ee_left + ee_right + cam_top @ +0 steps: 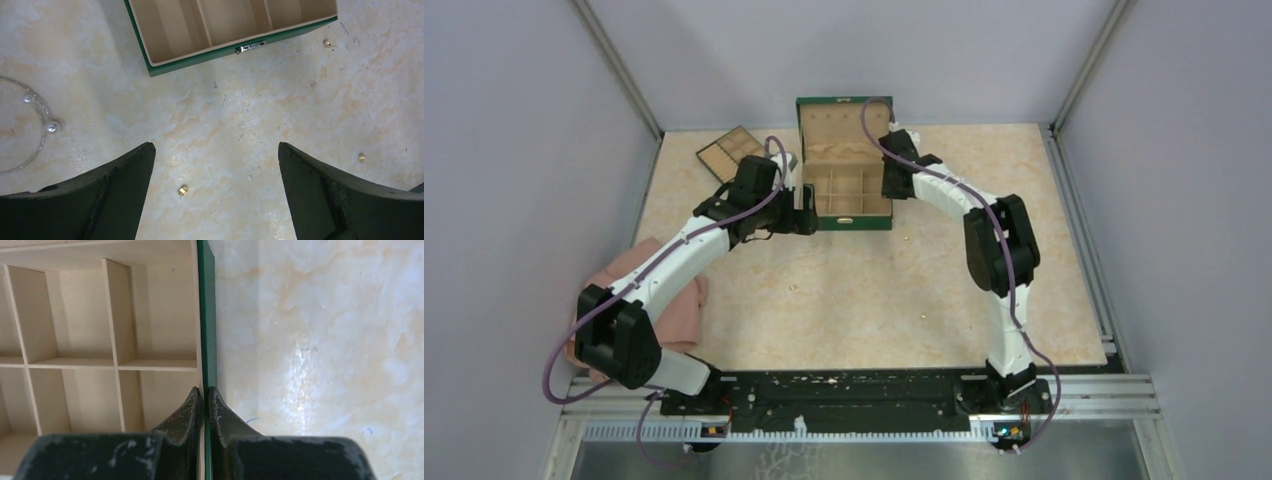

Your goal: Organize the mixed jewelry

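Note:
My left gripper is open and empty above the table, near the green box's front left corner. A small gold stud lies between its fingers, nearer the left one. Two more gold studs lie to the right. A thin silvery chain loop with two pearls lies at the left. My right gripper is shut on the right wall of the green box, one finger inside, one outside. The box's beige compartments look empty. Gold specks show on the table.
A flat beige divided tray lies at the back left, beside the box. A pink cloth lies under the left arm at the left edge. The box lid stands open at the back. Grey walls enclose the table.

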Controlling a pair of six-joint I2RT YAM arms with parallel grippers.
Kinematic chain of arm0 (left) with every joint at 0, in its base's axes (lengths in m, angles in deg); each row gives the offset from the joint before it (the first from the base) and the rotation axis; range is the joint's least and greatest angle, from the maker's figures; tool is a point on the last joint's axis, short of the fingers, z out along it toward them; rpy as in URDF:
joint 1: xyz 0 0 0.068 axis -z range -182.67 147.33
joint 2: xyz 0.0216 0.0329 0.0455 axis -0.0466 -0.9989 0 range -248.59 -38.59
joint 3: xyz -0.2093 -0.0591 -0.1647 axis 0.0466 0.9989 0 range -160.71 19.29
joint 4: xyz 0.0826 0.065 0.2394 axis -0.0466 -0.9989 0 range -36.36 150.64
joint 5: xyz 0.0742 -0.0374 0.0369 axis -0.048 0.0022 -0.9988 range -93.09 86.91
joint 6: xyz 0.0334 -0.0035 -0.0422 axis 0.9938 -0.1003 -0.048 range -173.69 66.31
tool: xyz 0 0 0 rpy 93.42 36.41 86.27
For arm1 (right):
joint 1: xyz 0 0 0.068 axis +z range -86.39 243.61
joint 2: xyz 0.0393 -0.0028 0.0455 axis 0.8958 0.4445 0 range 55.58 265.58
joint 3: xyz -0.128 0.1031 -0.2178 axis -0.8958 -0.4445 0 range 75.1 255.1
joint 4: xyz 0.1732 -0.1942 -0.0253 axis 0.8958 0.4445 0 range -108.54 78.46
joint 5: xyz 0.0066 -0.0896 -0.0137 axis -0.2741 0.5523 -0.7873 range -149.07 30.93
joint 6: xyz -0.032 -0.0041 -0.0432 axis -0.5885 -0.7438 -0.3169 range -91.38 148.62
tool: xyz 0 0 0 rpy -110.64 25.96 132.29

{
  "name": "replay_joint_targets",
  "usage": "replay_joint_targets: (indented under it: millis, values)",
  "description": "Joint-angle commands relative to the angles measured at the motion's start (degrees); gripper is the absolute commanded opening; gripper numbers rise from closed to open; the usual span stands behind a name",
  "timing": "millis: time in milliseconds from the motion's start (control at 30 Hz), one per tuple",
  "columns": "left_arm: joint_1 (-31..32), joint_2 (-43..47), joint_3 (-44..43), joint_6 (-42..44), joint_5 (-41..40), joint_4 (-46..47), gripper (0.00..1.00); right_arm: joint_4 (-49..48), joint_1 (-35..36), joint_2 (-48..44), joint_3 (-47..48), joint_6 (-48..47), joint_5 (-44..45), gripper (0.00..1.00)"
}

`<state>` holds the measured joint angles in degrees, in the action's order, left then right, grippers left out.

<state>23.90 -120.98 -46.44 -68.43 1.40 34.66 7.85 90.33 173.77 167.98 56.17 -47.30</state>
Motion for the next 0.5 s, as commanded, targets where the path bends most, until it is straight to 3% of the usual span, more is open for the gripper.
replay_joint_targets:
  millis: [0, 267, 467]
  values:
    - [-0.3, -0.7, -1.6, 0.0, 0.8, 0.6, 0.99, -4.2, -0.2, 3.1, 9.1, -6.6, -2.2, 0.00]
    - [-0.2, -0.7, -2.0, 0.0, 0.3, 0.2, 0.99, -2.6, -0.5, 10.4, 17.4, -7.4, -3.2, 0.00]
    - [-0.3, -0.5, -2.4, -0.2, 0.8, -0.5, 0.99, -1.9, -2.4, 12.7, 21.7, -14.1, -3.5, 0.00]
